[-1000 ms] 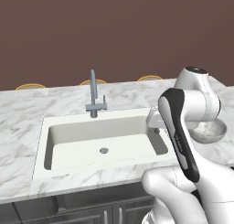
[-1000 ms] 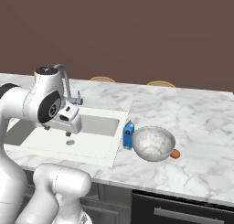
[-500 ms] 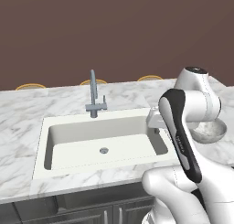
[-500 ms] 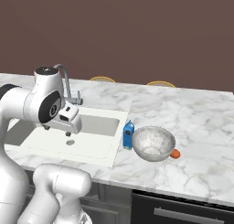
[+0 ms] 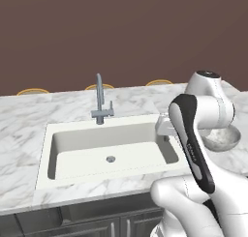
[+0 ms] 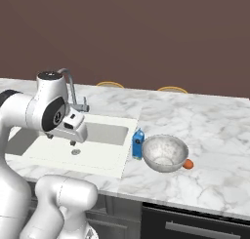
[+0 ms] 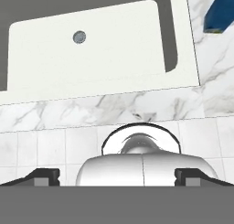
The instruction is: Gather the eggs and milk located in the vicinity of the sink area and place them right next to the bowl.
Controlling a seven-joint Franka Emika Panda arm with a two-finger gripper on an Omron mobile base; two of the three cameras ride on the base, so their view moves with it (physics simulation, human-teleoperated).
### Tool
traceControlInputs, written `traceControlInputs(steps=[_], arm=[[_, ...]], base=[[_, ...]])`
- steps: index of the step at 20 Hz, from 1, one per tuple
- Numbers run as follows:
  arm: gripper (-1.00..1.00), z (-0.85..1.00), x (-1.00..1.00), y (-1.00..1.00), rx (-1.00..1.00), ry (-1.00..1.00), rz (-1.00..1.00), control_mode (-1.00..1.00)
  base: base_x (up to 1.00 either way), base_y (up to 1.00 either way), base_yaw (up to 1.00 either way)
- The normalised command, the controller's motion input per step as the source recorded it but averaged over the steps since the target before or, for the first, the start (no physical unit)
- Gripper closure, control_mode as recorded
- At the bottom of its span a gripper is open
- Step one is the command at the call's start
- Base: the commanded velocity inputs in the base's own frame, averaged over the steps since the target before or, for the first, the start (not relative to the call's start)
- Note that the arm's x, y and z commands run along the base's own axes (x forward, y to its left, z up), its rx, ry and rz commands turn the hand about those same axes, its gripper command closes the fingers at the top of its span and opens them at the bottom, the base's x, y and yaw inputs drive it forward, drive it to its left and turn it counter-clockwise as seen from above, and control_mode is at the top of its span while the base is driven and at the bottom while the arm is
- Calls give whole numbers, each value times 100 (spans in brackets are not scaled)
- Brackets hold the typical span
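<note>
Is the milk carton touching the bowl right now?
Cannot tell. In the right base view the milk stands tight against the left rim of the bowl, with no gap visible, but overlap could hide one.

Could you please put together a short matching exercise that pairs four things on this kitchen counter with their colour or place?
Things:
1. milk
2. bowl
3. faucet
4. egg

Descriptions:
A. orange, at the bowl's right side
B. blue, between the sink and the bowl
C. tall, thin and grey, behind the basin
D. round, grey-silver, with a mottled inside

Pairs: 1-B, 2-D, 3-C, 4-A
</note>
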Motion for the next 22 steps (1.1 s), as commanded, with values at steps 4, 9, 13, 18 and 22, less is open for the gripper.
traceControlInputs(steps=[4, 9, 13, 18, 22], arm=[[-100, 0, 0, 0, 0, 0, 0, 100], [-100, 0, 0, 0, 0, 0, 0, 100], [-100, 0, 0, 0, 0, 0, 0, 100], [-100, 0, 0, 0, 0, 0, 0, 100], [-100, 0, 0, 0, 0, 0, 0, 100]], base=[[-35, 96, 7], [-36, 100, 12], [-39, 100, 13], [-25, 100, 11], [0, 100, 2]])
